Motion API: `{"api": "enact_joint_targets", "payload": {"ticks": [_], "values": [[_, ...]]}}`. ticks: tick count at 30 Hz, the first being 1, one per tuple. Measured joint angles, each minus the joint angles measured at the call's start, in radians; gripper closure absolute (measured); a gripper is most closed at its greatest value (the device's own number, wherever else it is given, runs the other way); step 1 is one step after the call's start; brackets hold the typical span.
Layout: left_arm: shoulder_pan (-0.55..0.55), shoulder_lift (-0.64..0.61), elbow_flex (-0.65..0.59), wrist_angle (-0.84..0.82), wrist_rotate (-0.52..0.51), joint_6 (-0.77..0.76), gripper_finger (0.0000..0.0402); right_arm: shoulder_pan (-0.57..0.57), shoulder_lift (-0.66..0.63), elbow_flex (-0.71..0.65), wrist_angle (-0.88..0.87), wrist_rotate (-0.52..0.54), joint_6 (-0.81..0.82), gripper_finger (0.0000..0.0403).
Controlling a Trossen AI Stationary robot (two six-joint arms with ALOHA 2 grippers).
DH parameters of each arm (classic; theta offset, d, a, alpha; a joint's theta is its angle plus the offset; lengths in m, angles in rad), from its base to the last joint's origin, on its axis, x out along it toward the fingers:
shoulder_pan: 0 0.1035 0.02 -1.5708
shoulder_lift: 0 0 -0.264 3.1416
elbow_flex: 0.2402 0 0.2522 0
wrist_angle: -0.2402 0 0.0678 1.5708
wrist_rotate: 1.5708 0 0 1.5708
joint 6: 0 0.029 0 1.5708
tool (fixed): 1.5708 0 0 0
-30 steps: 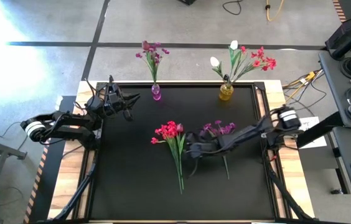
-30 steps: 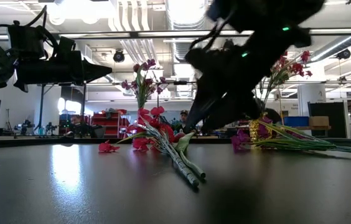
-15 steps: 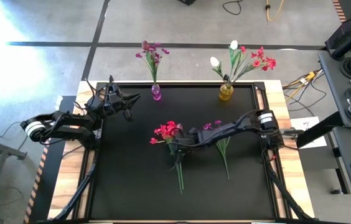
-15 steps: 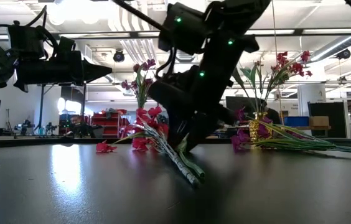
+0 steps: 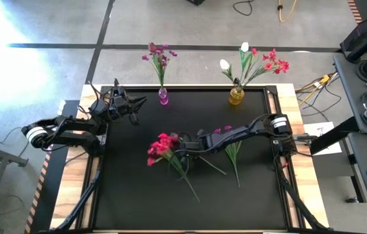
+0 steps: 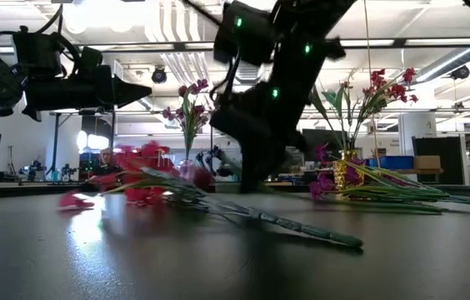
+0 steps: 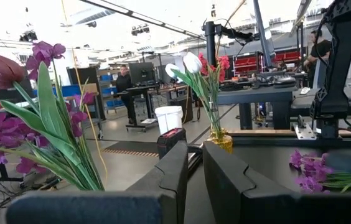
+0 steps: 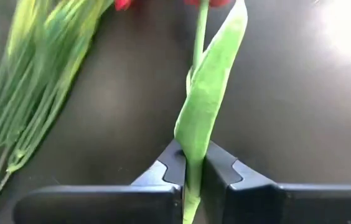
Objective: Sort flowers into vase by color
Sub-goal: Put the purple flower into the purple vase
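Right gripper [image 5: 182, 147]: near table centre, fingers [image 8: 225, 171] clamped on one green stem with leaf [image 8: 208, 99] of the red bunch [image 5: 161, 147].
Red bunch: lying on the black mat [image 5: 131, 195], blooms toward 9 o'clock, stems trailing toward 5 o'clock.
Purple bunch [image 5: 230, 138]: flat on the mat just at 3 o'clock of the gripper, partly under the right arm.
Left gripper [image 5: 135, 104]: raised at the mat's 10 o'clock corner, fingers [image 7: 178, 171] narrowly parted, holding nothing.
Purple vase [image 5: 163, 97]: far edge, holding purple blooms.
Yellow vase [image 5: 236, 96]: far edge, holding red and white blooms.
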Motion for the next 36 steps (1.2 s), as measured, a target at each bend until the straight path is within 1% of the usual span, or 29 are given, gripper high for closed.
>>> {"api": "enact_joint_targets", "payload": {"ticks": [3, 7, 9, 11, 13, 15, 18, 20, 22, 25, 28, 31, 36], "values": [[0.000, 0.000, 0.020, -0.018, 0.000, 0.001, 0.0365, -0.006, -0.054, 0.006, -0.049, 0.048, -0.025, 0.0387], [0.000, 0.003, 0.046, -0.049, -0.001, 0.008, 0.0365, -0.016, -0.128, 0.005, -0.060, 0.106, -0.067, 0.0389], [0.000, 0.004, 0.050, -0.060, 0.000, 0.010, 0.0365, -0.021, -0.163, 0.006, -0.034, 0.153, -0.094, 0.0389], [0.000, 0.005, 0.056, -0.063, -0.004, 0.014, 0.0365, -0.025, -0.191, 0.006, 0.001, 0.223, -0.132, 0.0389], [0.003, 0.005, 0.055, -0.061, -0.009, 0.013, 0.0365, -0.027, -0.204, 0.004, 0.066, 0.276, -0.184, 0.0390], [0.006, 0.005, 0.054, -0.063, -0.009, -0.002, 0.0365, -0.029, -0.209, -0.005, 0.144, 0.308, -0.242, 0.0390], [0.007, 0.005, 0.054, -0.057, 0.017, -0.030, 0.0371, -0.028, -0.209, -0.033, 0.348, 0.325, -0.360, 0.0390], [0.007, 0.005, 0.058, -0.058, 0.085, -0.053, 0.0383, -0.030, -0.209, -0.060, 0.511, 0.325, -0.456, 0.0390], [0.007, 0.005, 0.067, -0.056, 0.183, -0.064, 0.0396, -0.033, -0.209, -0.081, 0.654, 0.325, -0.547, 0.0390], [0.005, 0.005, 0.085, -0.058, 0.323, -0.097, 0.0395, -0.043, -0.209, -0.097, 0.833, 0.308, -0.677, 0.0390], [0.005, 0.005, 0.105, -0.060, 0.370, -0.163, 0.0379, -0.053, -0.209, -0.099, 0.939, 0.255, -0.755, 0.0390], [-0.012, 0.012, 0.120, -0.067, 0.395, -0.191, 0.0355, -0.067, -0.209, -0.099, 1.005, 0.180, -0.805, 0.0390], [-0.072, 0.053, 0.153, -0.068, 0.422, -0.190, 0.0307, -0.089, -0.209, -0.099, 1.085, 0.074, -0.823, 0.0390]]}}
